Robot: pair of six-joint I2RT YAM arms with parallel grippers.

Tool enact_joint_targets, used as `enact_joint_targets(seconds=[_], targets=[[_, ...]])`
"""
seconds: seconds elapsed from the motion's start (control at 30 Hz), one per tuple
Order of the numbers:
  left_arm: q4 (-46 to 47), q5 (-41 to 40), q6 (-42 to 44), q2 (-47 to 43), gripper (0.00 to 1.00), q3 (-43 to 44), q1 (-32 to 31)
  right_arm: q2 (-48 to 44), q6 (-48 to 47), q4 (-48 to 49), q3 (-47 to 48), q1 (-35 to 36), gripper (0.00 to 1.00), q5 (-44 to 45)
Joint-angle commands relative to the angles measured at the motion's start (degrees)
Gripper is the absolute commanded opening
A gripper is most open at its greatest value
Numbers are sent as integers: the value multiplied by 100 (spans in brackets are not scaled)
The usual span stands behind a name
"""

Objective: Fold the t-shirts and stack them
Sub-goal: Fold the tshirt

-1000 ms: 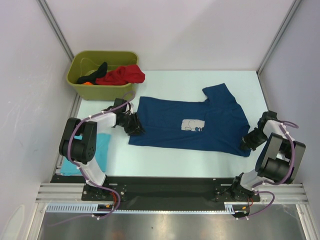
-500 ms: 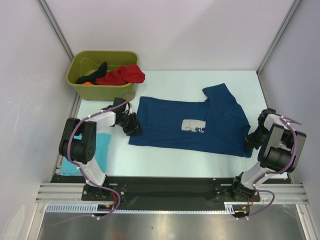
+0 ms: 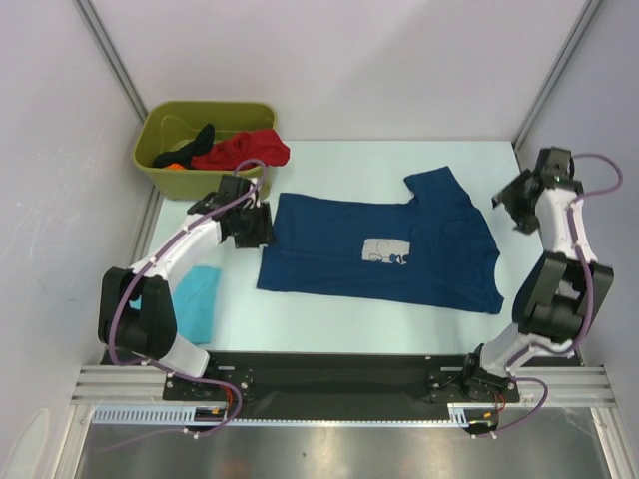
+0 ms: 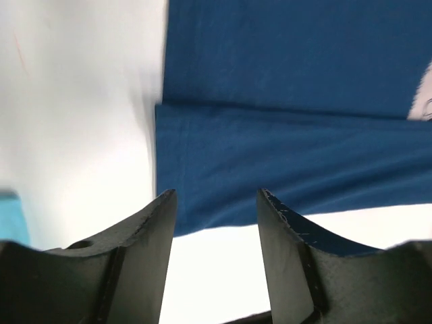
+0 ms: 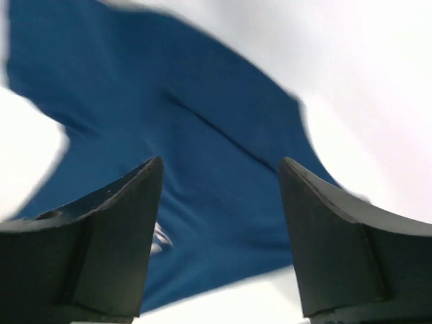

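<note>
A navy blue t-shirt (image 3: 379, 249) with a grey-white chest print lies in the middle of the table with its near side folded over. My left gripper (image 3: 258, 225) hovers at its left edge, open, with nothing between the fingers. In the left wrist view the gripper (image 4: 216, 196) looks down on a folded edge of the navy shirt (image 4: 304, 135). My right gripper (image 3: 509, 207) is raised off the shirt's right side, open and empty. In the blurred right wrist view the gripper (image 5: 221, 162) has the navy shirt (image 5: 202, 121) below it. A turquoise t-shirt (image 3: 195, 299) lies at the near left.
An olive-green bin (image 3: 160, 170) stands at the back left, holding a red t-shirt (image 3: 245, 150) and a black one (image 3: 200, 138). Grey walls close in both sides. The arm bases sit on a black rail (image 3: 339, 374) at the near edge.
The right gripper has opened, let go of the shirt's near right corner and swung up and toward the back. The left gripper has opened wider and shifted toward the back along the shirt's left edge.
</note>
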Motion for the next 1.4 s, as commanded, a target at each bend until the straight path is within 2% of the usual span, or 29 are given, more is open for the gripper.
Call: enact_joint_targets(seconds=[0.0,0.17,0.27,0.3,0.37,0.4,0.5,0.53,0.63,0.77,0.83,0.9,1.03,1.23,1.37], targets=[[-44,-180,396,-13,57,531,-143,892,-242,532,835,317,75,-539],[299,-57,274,286,56,954,-231,1746,-699,1451,1645,573,71,-741],[247,-83,247,550,54,1314,-266,2589,-848,1910,2364,635,70,-1119],[203,-83,238,576,54,1393,-284,2818,-927,1938,2888,635,70,-1277],[211,-135,221,533,53,1359,-301,3504,-1033,1895,3418,652,70,-1383],[211,-171,212,507,53,1263,-319,3706,-1155,1816,4039,661,68,-1454],[176,-232,142,357,53,1035,-336,4444,-1384,1579,4772,723,64,-1524],[185,-241,98,305,53,973,-337,4603,-1516,1300,5288,731,63,-1525],[246,-171,97,208,53,823,-337,5105,-1649,754,5915,688,61,-1507],[317,-355,133,383,53,937,-354,5246,-1658,883,5900,617,58,-2051],[282,-347,133,610,52,1182,-354,5421,-1614,945,5943,643,44,-2262],[246,-268,98,691,51,1375,-363,5657,-1552,805,6197,705,38,-2158],[255,-233,97,665,51,1429,-407,5738,-1613,542,6243,819,38,-1780],[316,-145,89,673,51,1201,-407,5756,-2228,339,6242,1047,46,-1156],[483,13,10,647,51,1052,-433,5826,-2334,260,6234,1118,47,-884]])
